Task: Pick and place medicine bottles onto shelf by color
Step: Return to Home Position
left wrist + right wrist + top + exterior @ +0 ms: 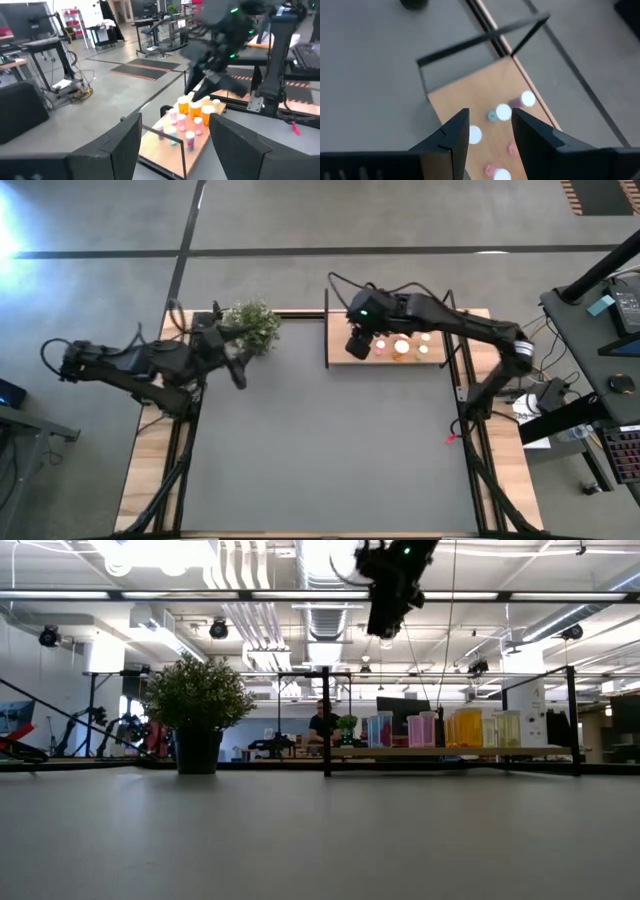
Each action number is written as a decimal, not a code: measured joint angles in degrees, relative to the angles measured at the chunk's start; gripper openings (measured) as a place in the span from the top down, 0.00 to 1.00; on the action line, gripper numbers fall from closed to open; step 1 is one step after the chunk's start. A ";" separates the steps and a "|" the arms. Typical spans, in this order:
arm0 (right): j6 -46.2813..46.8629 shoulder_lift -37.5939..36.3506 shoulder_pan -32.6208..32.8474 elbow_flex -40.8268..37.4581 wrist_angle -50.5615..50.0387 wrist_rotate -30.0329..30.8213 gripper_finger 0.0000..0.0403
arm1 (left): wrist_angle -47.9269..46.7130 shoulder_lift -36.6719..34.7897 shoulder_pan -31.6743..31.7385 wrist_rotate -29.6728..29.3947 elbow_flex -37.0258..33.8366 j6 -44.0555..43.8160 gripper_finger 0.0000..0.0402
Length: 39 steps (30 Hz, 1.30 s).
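The medicine bottles (402, 346) stand upright on their bases on the shelf (338, 330), a light wooden board with thin black posts at the table's far right. In the low view the bottles (465, 728) show as a row of teal, pink, orange and yellow-green ones. My right gripper (357, 346) hangs open and empty well above the shelf's left end (381, 628). Its wrist view looks down on white-capped bottles (503, 112) on the board (470, 95). My left gripper (238, 375) is open and empty beside the plant, and in its wrist view it (175, 135) faces the bottles (190, 117).
A green bushy plant in a dark pot (250, 325) stands at the table's far left, close to my left gripper; it also shows in the low view (197, 715). The dark grey tabletop (320, 450) spreads toward the near edge. A person sits far off in the room (322, 722).
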 joint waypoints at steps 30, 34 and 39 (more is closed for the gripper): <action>12.62 -48.93 20.74 -65.77 63.76 -0.55 0.65 | 51.87 -19.93 -0.15 21.60 -45.24 -0.13 0.46; 14.06 -51.90 20.74 -70.60 67.32 -0.54 0.65 | 53.13 -23.51 -0.12 21.52 -48.95 -0.17 0.46; 14.57 -54.97 20.74 -75.48 71.57 -0.54 0.65 | 53.13 -30.22 -0.10 21.30 -52.49 -0.12 0.46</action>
